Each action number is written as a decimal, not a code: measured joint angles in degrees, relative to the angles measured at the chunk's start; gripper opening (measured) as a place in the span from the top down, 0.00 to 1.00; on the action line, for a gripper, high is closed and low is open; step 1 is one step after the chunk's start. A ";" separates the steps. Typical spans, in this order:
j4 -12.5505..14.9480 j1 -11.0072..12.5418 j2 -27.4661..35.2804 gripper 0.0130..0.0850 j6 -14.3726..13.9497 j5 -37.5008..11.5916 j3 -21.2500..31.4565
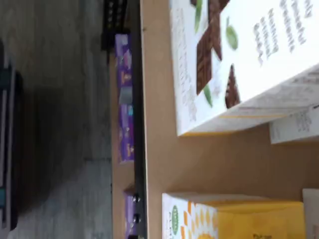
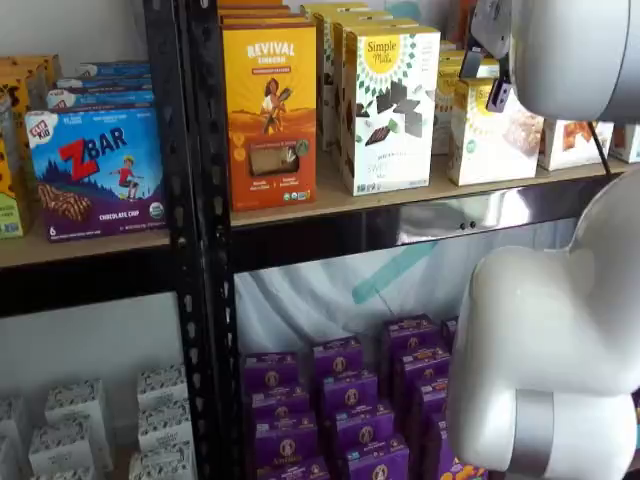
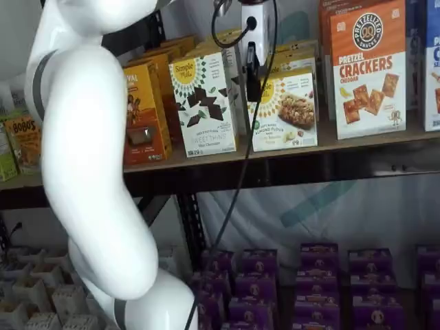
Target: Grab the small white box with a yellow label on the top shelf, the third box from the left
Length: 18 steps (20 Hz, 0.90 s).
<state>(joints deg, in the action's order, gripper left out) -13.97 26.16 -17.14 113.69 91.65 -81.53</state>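
The small white box [image 3: 284,110], a short cream carton with a round yellow label, stands on the top shelf [image 3: 385,141] to the right of a taller white carton with chocolate pieces [image 3: 203,103]. It also shows in a shelf view [image 2: 494,135] and in the wrist view [image 1: 234,219]. My gripper [image 3: 253,86] hangs from above at the small box's upper left corner, just in front of it. A black finger under the white body shows, side-on, and the gripper is open. It holds nothing that I can see.
An orange carton [image 2: 270,110] stands left of the tall white carton [image 2: 388,110]. A pretzel crackers box [image 3: 368,69] stands right of the small box. My white arm [image 3: 89,172] fills the left foreground, with a cable [image 3: 237,185] hanging. Purple boxes [image 3: 316,275] sit below; a ZBAR box [image 2: 95,170] is on the neighbouring shelf to the left.
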 joint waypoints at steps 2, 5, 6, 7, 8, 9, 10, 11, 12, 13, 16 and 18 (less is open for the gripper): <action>1.76 -0.69 0.81 0.00 -0.36 0.66 -0.73; 3.90 -1.61 2.11 0.00 -0.94 1.86 -1.82; 4.54 -1.92 2.39 0.00 -1.12 2.03 -1.99; 5.12 -2.23 2.55 0.00 -1.31 1.88 -1.92; 5.66 -2.59 2.64 0.00 -1.52 1.40 -1.61; 5.96 -2.84 2.65 0.00 -1.67 0.91 -1.26; 6.15 -2.99 2.71 0.00 -1.78 0.67 -1.09; 6.35 -3.11 2.84 0.00 -1.87 0.69 -1.12; 6.49 -3.20 2.98 0.00 -1.92 0.70 -1.13; 6.64 -3.25 3.05 0.00 -1.95 0.47 -1.04; 6.90 -3.31 3.01 0.00 -1.92 -0.07 -0.67; 6.60 -3.13 2.90 0.00 -1.76 -0.42 -0.37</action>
<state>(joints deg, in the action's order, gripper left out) -7.37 23.03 -14.24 111.93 91.24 -81.89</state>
